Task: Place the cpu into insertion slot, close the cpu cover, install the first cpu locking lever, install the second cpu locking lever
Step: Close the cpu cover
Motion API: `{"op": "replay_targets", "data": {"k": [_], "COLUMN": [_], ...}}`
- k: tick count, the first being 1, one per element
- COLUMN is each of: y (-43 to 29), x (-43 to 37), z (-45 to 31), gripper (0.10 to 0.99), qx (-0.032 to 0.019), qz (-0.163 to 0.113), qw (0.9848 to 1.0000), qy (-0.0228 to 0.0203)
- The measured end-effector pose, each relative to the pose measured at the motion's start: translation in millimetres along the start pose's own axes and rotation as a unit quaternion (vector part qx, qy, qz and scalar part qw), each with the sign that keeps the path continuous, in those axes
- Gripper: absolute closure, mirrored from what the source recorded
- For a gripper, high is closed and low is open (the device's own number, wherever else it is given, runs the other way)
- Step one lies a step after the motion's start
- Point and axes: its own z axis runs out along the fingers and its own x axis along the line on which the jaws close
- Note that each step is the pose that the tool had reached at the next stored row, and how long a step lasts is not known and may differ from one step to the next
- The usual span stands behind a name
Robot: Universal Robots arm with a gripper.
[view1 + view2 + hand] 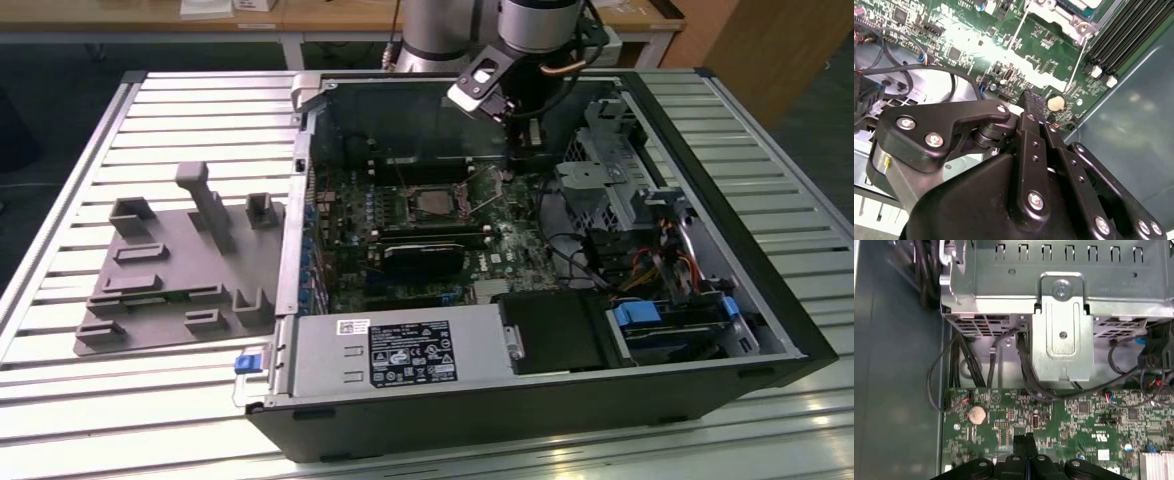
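The cpu (pixel 430 203) shows to us as a pale square inside the insertion slot (pixel 404 204), apart from the gripper (pixel 525 150) and to the exterior view's left of it. Whether the cpu cover lies flat over it is too small for us to tell. The gripper's fingers (pixel 1020 442) are clenched together on nothing, just above the green board (pixel 1079 415) near a coin cell (pixel 977 414). In the second wrist view the socket is cut off at the edge, and a thin silver locking lever (pixel 1077 62) slants from it toward the fingertips.

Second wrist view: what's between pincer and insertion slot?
In the second wrist view, between the pincer and the insertion slot lies green circuit board, crossed by a thin metal rod.
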Motion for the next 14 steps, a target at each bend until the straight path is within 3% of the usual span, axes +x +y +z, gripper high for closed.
{"op": "replay_targets", "data": {"k": [7,14], "y": [8.3,9.9], "x": [0.2,0.2], "z": [10.5,22.3], "gripper": [0.984,0.984], "qx": [0.0006,0.0008], "qz": [0.0,0.0], "qw": [1.0,1.0], "qy": [-0.0001,-0.0001]}}
